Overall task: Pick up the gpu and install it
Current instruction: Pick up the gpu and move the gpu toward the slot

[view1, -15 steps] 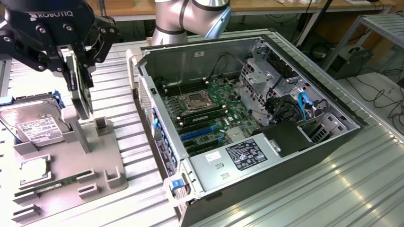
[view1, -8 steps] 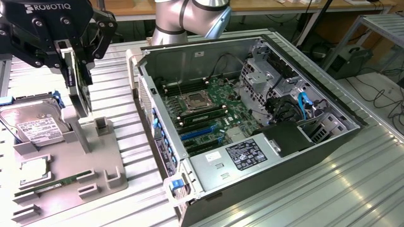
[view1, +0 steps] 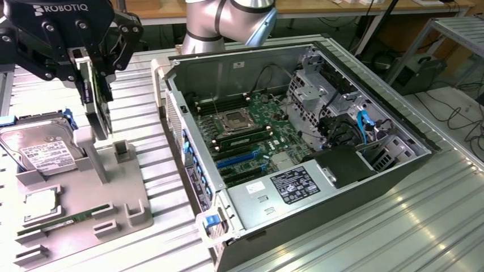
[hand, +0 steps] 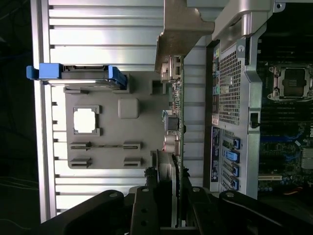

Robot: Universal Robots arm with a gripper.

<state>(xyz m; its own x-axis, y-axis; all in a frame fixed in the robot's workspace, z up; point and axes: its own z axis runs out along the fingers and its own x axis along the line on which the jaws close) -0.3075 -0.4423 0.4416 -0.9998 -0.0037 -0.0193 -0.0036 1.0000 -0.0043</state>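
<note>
The Robotiq gripper point(view1: 92, 79) is hanging at the exterior view's upper left, its fingers clenching the gpu point(view1: 99, 116) by its upper part. The card is hanging upright on edge, with its lower end well above the grey fixture tray point(view1: 128, 192).

In the wrist view, the gripper point(hand: 168, 172) is pinching the gpu point(hand: 177, 115) edge-on, and the card's silvery metal bracket point(hand: 183, 24) is sticking out at its far end. The card is hanging between the fixture tray point(hand: 110, 139) and the side of the open computer case point(hand: 232, 88).

A hard drive point(view1: 42, 150) in a blue carrier is leaning at the tray's end on the exterior view's left. A processor point(view1: 42, 204) and a green memory stick point(view1: 64, 222) are sitting in their own recesses nearer the camera.

The tray and the computer case point(view1: 363, 192) are resting side by side on a ribbed aluminium table point(view1: 408, 226) whose slats are catching the light. The case is lying open, showing the motherboard point(view1: 253, 133).

Behind the table, the robot arm point(view1: 223, 22) is rising in front of a wooden bench point(view1: 318, 7). Off the exterior view's right, cables point(view1: 454, 110) are trailing across a pale floor beside a metal rack point(view1: 457, 25).
</note>
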